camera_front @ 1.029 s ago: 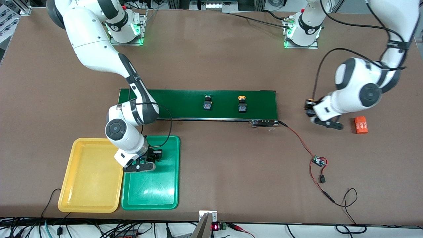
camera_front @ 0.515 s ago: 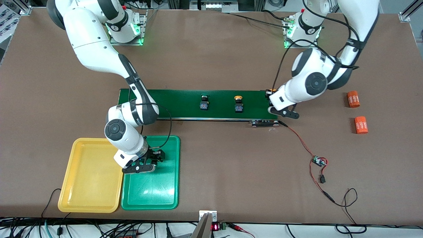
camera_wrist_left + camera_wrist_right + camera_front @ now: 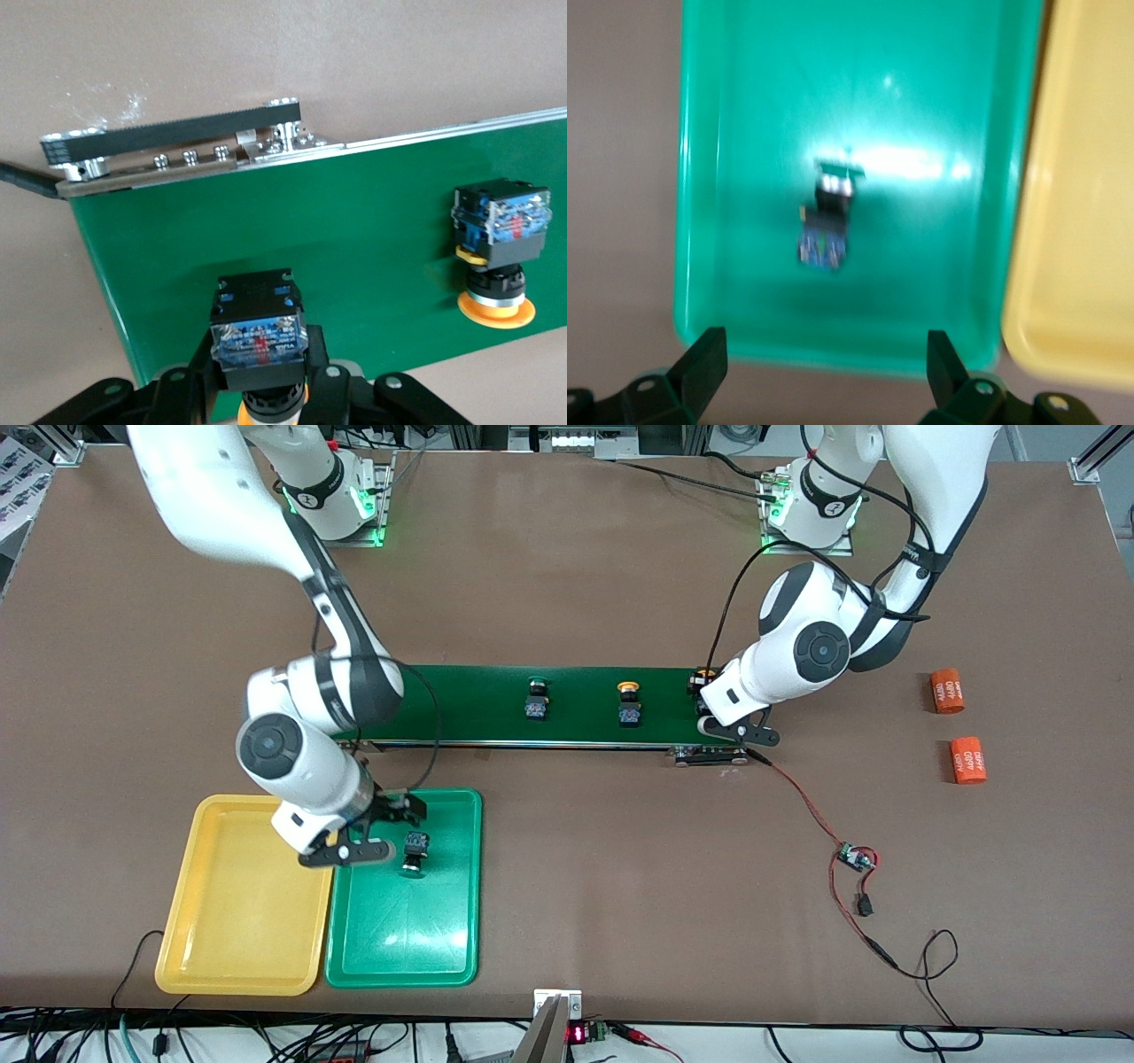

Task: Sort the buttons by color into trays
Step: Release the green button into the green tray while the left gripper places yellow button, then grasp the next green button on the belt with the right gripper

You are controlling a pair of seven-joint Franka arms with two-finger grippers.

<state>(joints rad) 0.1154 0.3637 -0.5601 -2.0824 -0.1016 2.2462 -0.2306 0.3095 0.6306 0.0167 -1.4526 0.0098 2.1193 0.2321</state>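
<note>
the right hand (image 3: pixel 376 824) is hanging spread wide over the glossy green tray (image 3: pixel 443 948), a blocky green-capped button (image 3: pixel 414 850) lying in it just below. the left hand (image 3: pixel 266 398) is pinching a yellow-capped button (image 3: pixel 259 341) over the smooth conveyor belt (image 3: pixel 372 230).

Both Franka arms have glossy white shells with dark grey round joint caps and black bands between segments. Thin black cables run along the forearms in loose loops. The bases glow green at their mounting plates. Each wrist carries a black bracket and black angular two-finger gripper parts.
</note>
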